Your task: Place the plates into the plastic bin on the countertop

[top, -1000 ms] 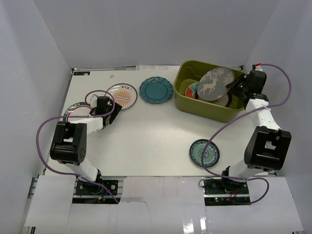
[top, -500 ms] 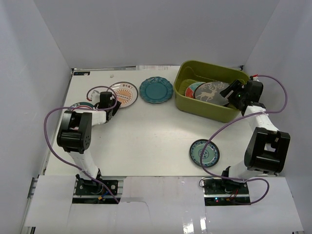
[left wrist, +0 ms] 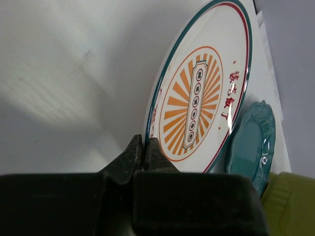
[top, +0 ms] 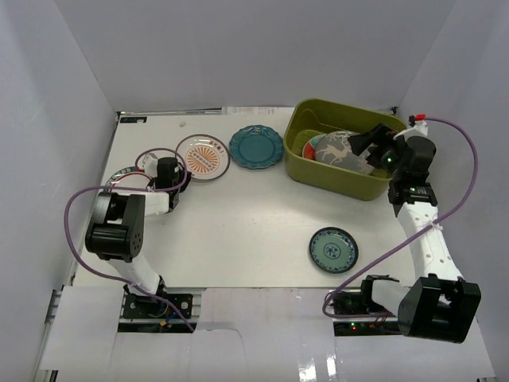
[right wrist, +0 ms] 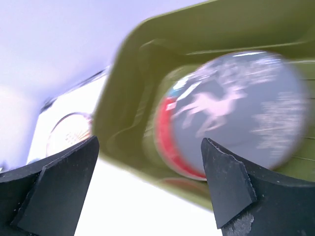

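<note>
The orange sunburst plate [top: 202, 156] [left wrist: 197, 103] lies at the back left of the countertop [top: 238, 223]. My left gripper [top: 176, 169] [left wrist: 144, 150] is shut on its near rim. The scalloped teal plate [top: 256, 147] [left wrist: 251, 145] sits just right of it. In the olive-green plastic bin [top: 330, 181] [right wrist: 128, 98] the grey deer plate [top: 340, 150] [right wrist: 236, 108] rests on a red-rimmed plate [top: 312, 147] [right wrist: 165, 132]. My right gripper [top: 367, 145] [right wrist: 148, 142] hangs open over the bin's right side, holding nothing. A small teal patterned plate [top: 333, 248] lies front right.
A green-rimmed plate [top: 123, 177] shows at the far left, partly behind my left arm and its purple cable [top: 75, 215]. White walls close in the countertop on three sides. The bin stands at the back right corner.
The right gripper opened and let go of the deer plate, which dropped from upright to lying in the bin. The left gripper shut on the sunburst plate's rim.
</note>
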### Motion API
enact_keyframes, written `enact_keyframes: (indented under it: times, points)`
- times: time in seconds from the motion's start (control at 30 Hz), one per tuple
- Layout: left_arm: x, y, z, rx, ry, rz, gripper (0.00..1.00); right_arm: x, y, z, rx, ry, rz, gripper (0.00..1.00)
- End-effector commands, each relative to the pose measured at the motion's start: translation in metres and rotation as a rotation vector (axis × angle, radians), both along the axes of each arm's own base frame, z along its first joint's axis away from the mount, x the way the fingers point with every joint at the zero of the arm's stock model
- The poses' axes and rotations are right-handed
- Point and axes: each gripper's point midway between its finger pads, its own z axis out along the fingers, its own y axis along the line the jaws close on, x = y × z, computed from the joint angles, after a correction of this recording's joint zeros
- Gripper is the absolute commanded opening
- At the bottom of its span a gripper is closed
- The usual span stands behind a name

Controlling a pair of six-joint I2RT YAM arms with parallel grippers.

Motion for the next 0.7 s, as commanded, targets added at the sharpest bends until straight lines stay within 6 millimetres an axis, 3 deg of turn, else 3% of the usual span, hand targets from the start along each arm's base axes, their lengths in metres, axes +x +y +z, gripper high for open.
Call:
enact_keyframes:
  times: [0.0, 0.07, 0.27, 0.3, 0.4, 0.67]
  points:
    - [-0.032, 0.0, 0.005, 0.04, 0.027, -0.049, 0.0, -0.013, 0.063, 0.01, 0.027, -0.054, 0.215, 0.9]
    - [-0.043, -0.002, 0.032, 0.021, -0.042, -0.055, 0.0, -0.03, 0.12, 0.007, 0.036, -0.054, 0.39, 0.9]
    - [-0.075, -0.013, 0.102, -0.046, -0.236, -0.115, 0.0, -0.065, 0.221, -0.001, 0.087, -0.034, 0.7, 0.9]
    - [-0.084, -0.024, 0.12, -0.069, -0.285, -0.177, 0.0, -0.061, 0.231, -0.005, 0.083, -0.019, 0.722, 0.9]
    - [-0.106, -0.057, 0.139, -0.131, -0.324, -0.364, 0.0, -0.061, 0.258, -0.014, 0.085, 0.016, 0.793, 0.9]
    - [-0.154, -0.114, 0.171, -0.286, -0.431, -0.744, 0.0, -0.054, 0.286, -0.023, 0.145, 0.053, 0.871, 0.92]
